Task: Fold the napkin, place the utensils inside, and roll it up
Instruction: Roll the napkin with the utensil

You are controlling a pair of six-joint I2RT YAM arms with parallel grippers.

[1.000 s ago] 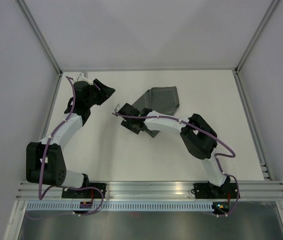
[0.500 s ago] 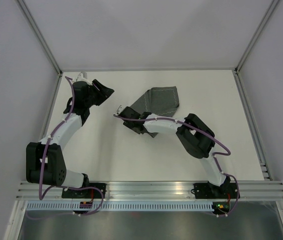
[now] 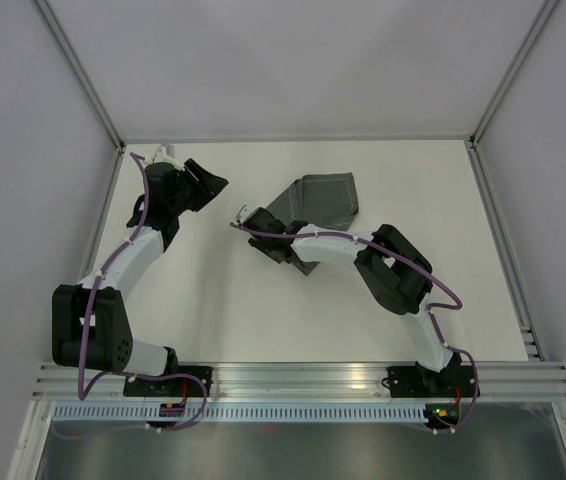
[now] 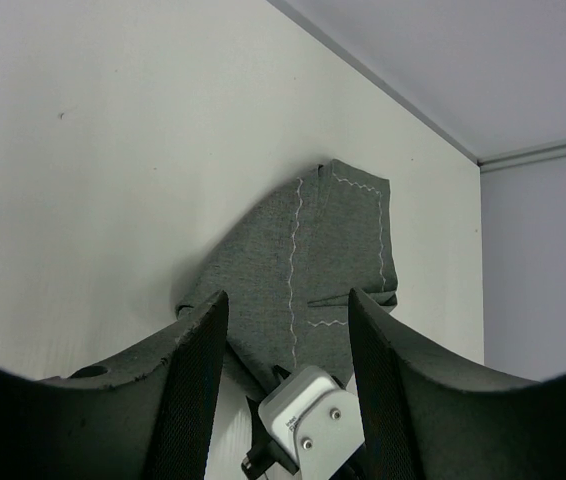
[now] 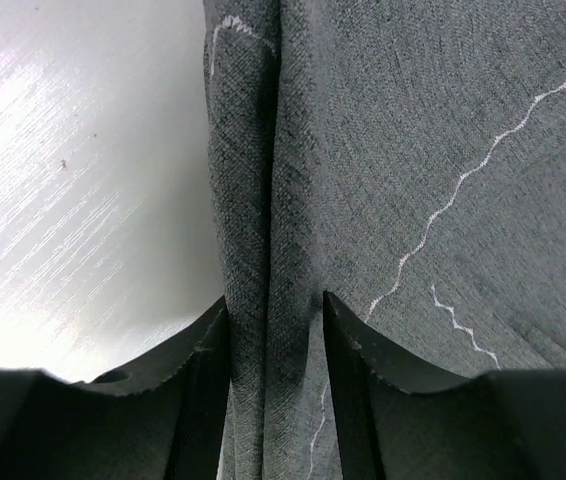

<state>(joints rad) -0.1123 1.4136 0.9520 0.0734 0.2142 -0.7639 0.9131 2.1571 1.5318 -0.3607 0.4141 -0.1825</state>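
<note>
— Which step is in hand now, in your opinion?

— I think it is the folding, and it is not finished. The napkin (image 3: 323, 200) lies on the far middle part of the table (image 3: 213, 300), a little to the right. Its shape is irregular and bunched, not a neat fold. I do not see any fork in these views, so the placing and the rolling are not yet begun.

— And the right gripper (image 5: 273, 300), what does it do?

— It is low on the near-left part of the cloth. Its fingers (image 5: 353, 400) stand on both sides of a raised ridge of fabric, and the narrow gap between them is filled with cloth. So I judge that it is closing on this ridge and does not pinch it yet.

— And the other arm?

— The left gripper (image 4: 285, 310) hangs apart, near the far-left side of the table, and faces the napkin. Its jaws are partly open and nothing is between them.

— What does the next move need?

— In my view, the ridge, once pinched, should be carried across and laid flat, so that the stitched lines meet. This calls for a gentle pull, because the cloth is soft and may slide or bunch more. Perhaps the free gripper should press down the opposite side.
</note>
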